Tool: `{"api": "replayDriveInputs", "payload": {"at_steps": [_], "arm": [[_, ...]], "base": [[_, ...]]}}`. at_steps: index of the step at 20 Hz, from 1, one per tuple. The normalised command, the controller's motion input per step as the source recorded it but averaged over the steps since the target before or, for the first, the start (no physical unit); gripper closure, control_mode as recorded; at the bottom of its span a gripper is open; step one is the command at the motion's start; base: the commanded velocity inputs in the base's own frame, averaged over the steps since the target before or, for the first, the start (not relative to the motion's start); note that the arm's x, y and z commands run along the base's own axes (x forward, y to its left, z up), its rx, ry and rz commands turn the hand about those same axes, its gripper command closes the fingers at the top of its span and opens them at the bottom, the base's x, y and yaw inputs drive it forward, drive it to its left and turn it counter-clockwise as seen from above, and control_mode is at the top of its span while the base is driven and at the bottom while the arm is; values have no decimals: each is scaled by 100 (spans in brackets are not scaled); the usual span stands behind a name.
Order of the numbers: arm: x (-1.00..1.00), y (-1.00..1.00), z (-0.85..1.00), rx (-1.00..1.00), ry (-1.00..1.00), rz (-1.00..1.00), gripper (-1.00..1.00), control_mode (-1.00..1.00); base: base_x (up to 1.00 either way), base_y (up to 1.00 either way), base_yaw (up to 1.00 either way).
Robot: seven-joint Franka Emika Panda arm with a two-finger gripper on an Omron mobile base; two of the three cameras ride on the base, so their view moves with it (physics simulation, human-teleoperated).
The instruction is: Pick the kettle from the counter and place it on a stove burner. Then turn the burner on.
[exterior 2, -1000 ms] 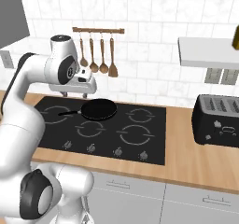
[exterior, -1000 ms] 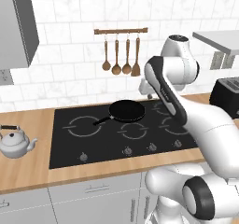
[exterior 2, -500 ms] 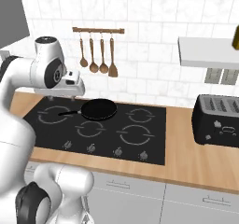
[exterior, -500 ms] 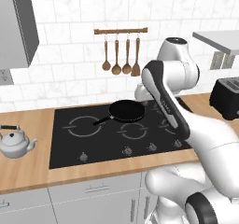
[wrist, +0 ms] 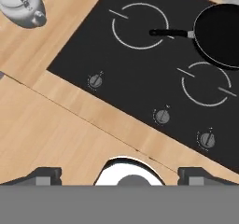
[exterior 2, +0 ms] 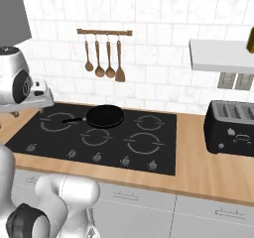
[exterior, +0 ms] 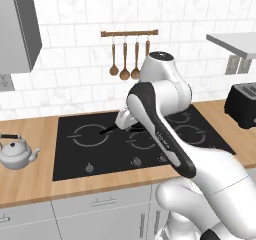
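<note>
The small silvery kettle stands upright on the tan counter, left of the black cooktop. In the hand view the kettle is at the top left corner, far from my gripper. The fingertips stand wide apart with nothing between them, so it is open. My hand hovers above the front left edge of the cooktop, well to the right of the kettle. A free burner ring lies between the kettle and the black frying pan.
The frying pan sits on a rear burner, its handle pointing left. Several knobs run along the cooktop's front edge. A black toaster stands on the counter at the right. Wooden spoons hang on the back wall.
The arm has swung left and lower across the cooktop, so the hand now hangs over its front left edge. The kettle and the pan have not moved.
</note>
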Motion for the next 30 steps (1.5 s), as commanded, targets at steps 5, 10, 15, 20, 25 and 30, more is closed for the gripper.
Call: {"api": "replayDriveInputs", "payload": {"at_steps": [5, 10, 15, 20, 25, 30], "arm": [[-11, 100, -26, 3, 0, 37, -100, -100], [21, 100, -39, 9, 0, 28, -100, -100], [52, 100, -11, 3, 1, 11, -100, -100], [52, 100, 0, 0, 5, 5, -100, -100], [25, 91, -6, 0, 2, 3, -100, -100], [5, 38, -1, 1, 0, 0, -100, -100]], "base": [[0, 0, 0], [0, 0, 0], [0, 0, 0], [0, 0, 0], [0, 0, 0], [0, 0, 0]]}}
